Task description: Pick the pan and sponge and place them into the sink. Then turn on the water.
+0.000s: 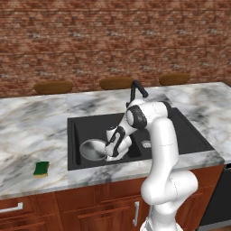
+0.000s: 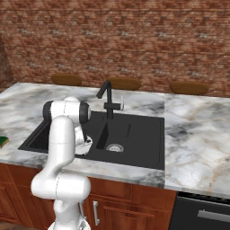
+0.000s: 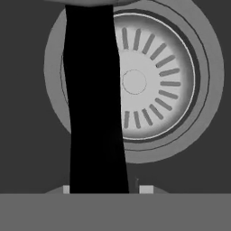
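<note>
Gripper [image 1: 109, 156] down in the sink [image 1: 189, 131], big bowl. Pan [image 1: 92, 149] sits in the bowl right beside it; its black handle [image 3: 94, 103] runs between the fingers. Can't tell if clamped or released. Sponge [image 1: 41, 168] on the counter [image 1: 31, 126], well left of the hand.

In the right base view the arm [image 2: 63, 148] hides most of the pan [image 2: 87, 143]; sponge [image 2: 3, 141] seemingly edge-cropped.

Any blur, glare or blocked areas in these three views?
Left base view: sharp, flat even light, the arm hides part of the sink. Right base view: equally sharp, no glare, sponge cut by the left edge. Hand view: a black handle blocks the drain; soft shading, no glare.
</note>
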You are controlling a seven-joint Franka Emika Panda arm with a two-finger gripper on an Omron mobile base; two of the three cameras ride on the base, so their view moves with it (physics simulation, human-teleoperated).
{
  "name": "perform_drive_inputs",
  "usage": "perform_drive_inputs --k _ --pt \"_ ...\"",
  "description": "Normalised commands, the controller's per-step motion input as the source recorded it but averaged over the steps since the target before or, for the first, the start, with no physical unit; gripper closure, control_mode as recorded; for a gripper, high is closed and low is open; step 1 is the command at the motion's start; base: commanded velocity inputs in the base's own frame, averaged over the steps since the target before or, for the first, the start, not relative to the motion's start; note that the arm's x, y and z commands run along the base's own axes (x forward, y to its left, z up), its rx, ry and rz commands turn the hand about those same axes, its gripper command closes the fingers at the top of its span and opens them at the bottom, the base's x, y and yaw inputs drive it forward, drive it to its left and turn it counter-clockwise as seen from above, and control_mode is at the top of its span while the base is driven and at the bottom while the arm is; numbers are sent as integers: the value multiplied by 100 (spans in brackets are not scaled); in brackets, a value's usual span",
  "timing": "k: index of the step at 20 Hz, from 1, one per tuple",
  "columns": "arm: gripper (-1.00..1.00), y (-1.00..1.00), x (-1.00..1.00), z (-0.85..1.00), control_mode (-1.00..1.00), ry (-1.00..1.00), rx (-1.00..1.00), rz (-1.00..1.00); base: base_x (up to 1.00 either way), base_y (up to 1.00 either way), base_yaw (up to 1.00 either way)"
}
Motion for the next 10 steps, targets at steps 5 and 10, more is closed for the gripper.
perform_drive_inputs --k 5,10 --pt "-100 1 29 15 -100 0 0 0 0 0 0" --pt "-100 15 17 86 -100 0 0 -1 0 0 0"
